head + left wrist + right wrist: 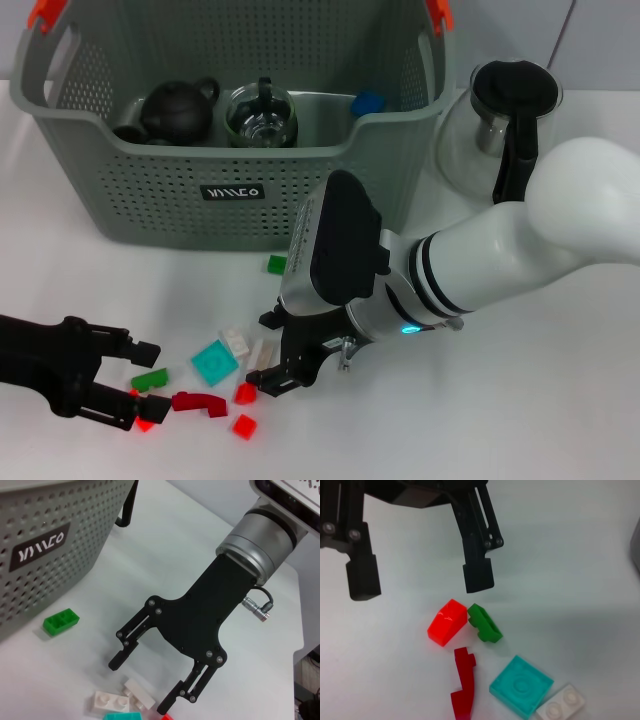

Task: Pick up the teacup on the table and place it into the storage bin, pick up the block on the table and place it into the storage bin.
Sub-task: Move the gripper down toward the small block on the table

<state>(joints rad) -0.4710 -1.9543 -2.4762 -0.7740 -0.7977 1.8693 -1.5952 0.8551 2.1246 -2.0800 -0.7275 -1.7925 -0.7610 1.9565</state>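
White tabletop [560, 420] spread under both arms, with the storage bin [150, 190] standing at its far side. The right gripper [272, 352] hung low over the scattered blocks, its two black fingers [122, 656] spread wide apart with a narrow white piece between their tips, next to a white block [111, 701]. The left gripper [147, 380] reached in low from the left edge, its jaws also parted and holding nothing; a green block [484, 623] and a bright red block [447, 621] lay touching each other just beyond its fingertips [478, 578].

Counted on the table: two green blocks, the second [276, 264] lying alone near the bin's front wall; one dark red curved piece [463, 688]; one teal square plate [521, 685]; two white pieces; and three small bright red ones in the head view.

Inside the bin sat one dark teapot [178, 110], one glass cup [260, 116] and one blue block [368, 103]. One glass pitcher [500, 125] stood just beside the bin's right wall.
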